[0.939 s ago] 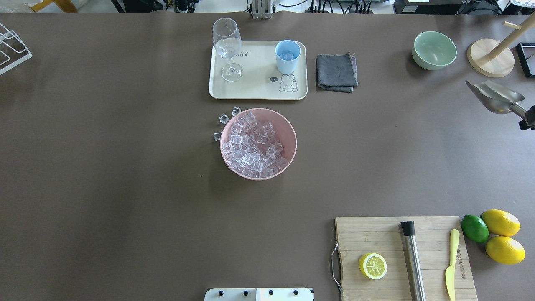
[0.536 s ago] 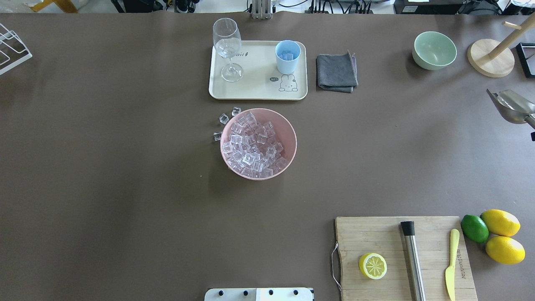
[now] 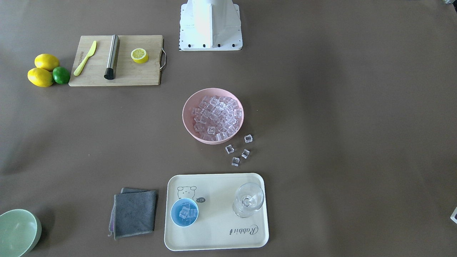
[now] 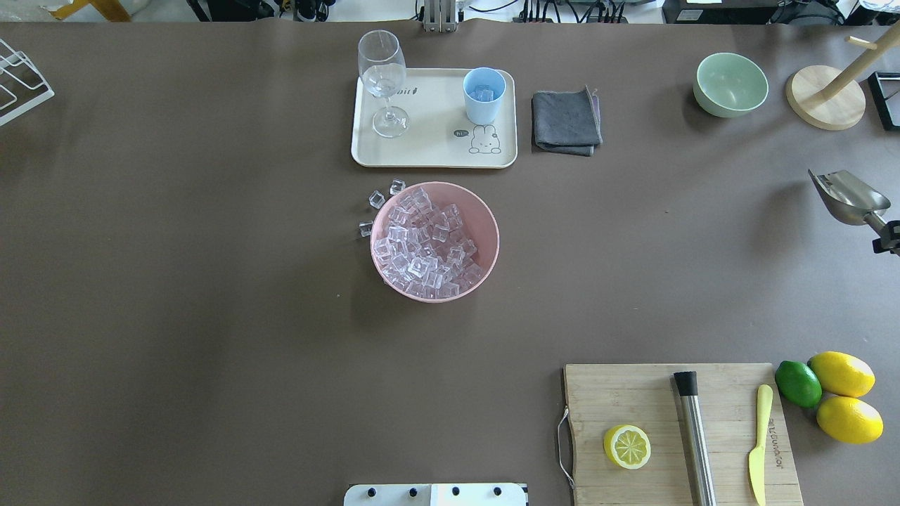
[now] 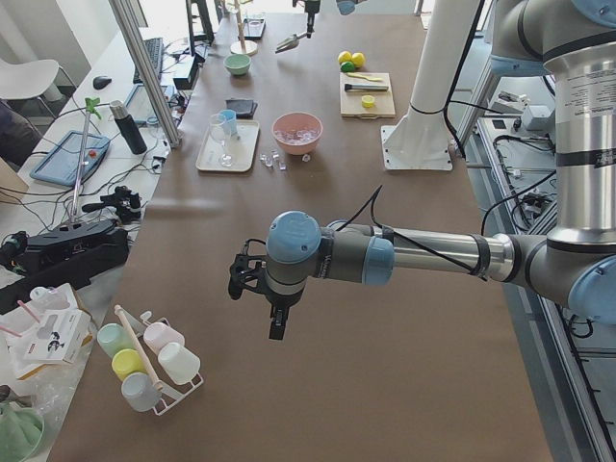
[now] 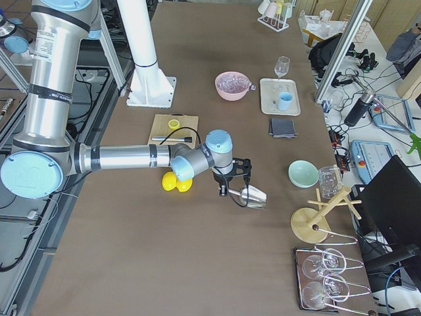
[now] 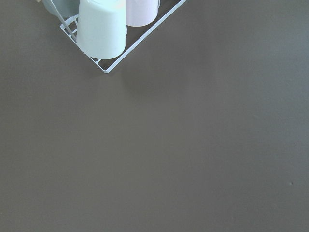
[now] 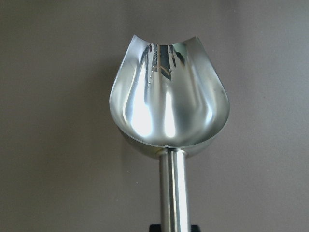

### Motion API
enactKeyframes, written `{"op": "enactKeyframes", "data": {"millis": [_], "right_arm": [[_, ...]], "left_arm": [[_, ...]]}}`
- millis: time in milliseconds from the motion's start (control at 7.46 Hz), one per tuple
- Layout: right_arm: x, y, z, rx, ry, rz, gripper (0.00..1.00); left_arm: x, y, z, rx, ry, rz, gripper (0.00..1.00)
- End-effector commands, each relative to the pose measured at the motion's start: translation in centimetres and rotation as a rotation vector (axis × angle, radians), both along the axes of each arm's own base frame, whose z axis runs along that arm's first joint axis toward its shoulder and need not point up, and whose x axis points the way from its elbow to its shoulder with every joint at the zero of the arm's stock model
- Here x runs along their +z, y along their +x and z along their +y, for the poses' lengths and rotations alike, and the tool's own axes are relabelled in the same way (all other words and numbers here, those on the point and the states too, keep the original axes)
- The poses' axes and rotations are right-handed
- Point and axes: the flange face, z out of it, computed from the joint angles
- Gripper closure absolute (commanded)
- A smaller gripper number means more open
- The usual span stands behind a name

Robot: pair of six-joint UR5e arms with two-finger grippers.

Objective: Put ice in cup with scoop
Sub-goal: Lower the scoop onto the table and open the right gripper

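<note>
The ice (image 4: 425, 242) fills a pink bowl (image 4: 485, 211) at mid-table; it also shows in the front view (image 3: 216, 116). A few loose cubes (image 3: 237, 151) lie on the table beside the bowl. The light-blue cup (image 4: 484, 96) stands on a cream tray and holds a few cubes (image 3: 184, 212). My right gripper (image 4: 887, 239), at the view's right edge, is shut on the handle of the steel scoop (image 4: 844, 197). The scoop's pan (image 8: 169, 104) is empty and held over bare table. My left gripper (image 5: 252, 279) hangs far from these things; I cannot tell if it is open.
The tray (image 4: 429, 151) also bears a stemmed glass (image 4: 383, 77). A grey cloth (image 4: 566, 121), a green bowl (image 4: 730, 84) and a wooden stand (image 4: 824, 98) lie at the far right. A cutting board (image 4: 633, 393) with a steel cylinder (image 4: 695, 436) is near me. A cup rack (image 7: 104, 34) is under my left wrist.
The scoop in my right gripper has shifted back toward me along the table's right edge, and it looks smaller now. Nothing else has moved.
</note>
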Motion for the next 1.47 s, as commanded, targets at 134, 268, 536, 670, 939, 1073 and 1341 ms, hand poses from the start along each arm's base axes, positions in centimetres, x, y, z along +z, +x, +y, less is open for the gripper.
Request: {"op": "enactKeyframes", "data": {"millis": [134,268,536,670,939,1073,1341], "right_arm": [[1.9,-2.7,0.3,0.018,-0.013,-0.024,1.00],[2.3,-2.8,0.3,0.008,-0.015,-0.023,0.92],[2.6,-2.9,0.3,0.003,-0.019,-0.024,0.29],[2.3,-2.9,0.3,-0.001,-0.017,-0.033,0.00],[1.1,-3.0,0.4,-0.029,0.001,-0.056,0.00],[1.1,-1.9,0.5,-0.074,-0.007,-0.085,0.00],[-2.1,3.3,-1.2,-0.095,-0.020,-0.087,0.00]], "left_arm": [[-0.7,0.2,-0.6,0.005,0.012,0.001,0.01],[-0.8,0.2,-0.7,0.005,0.015,0.000,0.01],[-1.3,0.2,-0.7,0.005,0.025,0.001,0.01],[-1.5,0.3,-0.7,0.004,0.029,0.002,0.01],[-1.8,0.3,-0.7,0.005,0.034,0.006,0.01],[-1.8,0.4,-0.7,0.006,0.034,0.006,0.01],[-2.5,0.4,-0.5,0.007,0.046,0.007,0.01]]}}
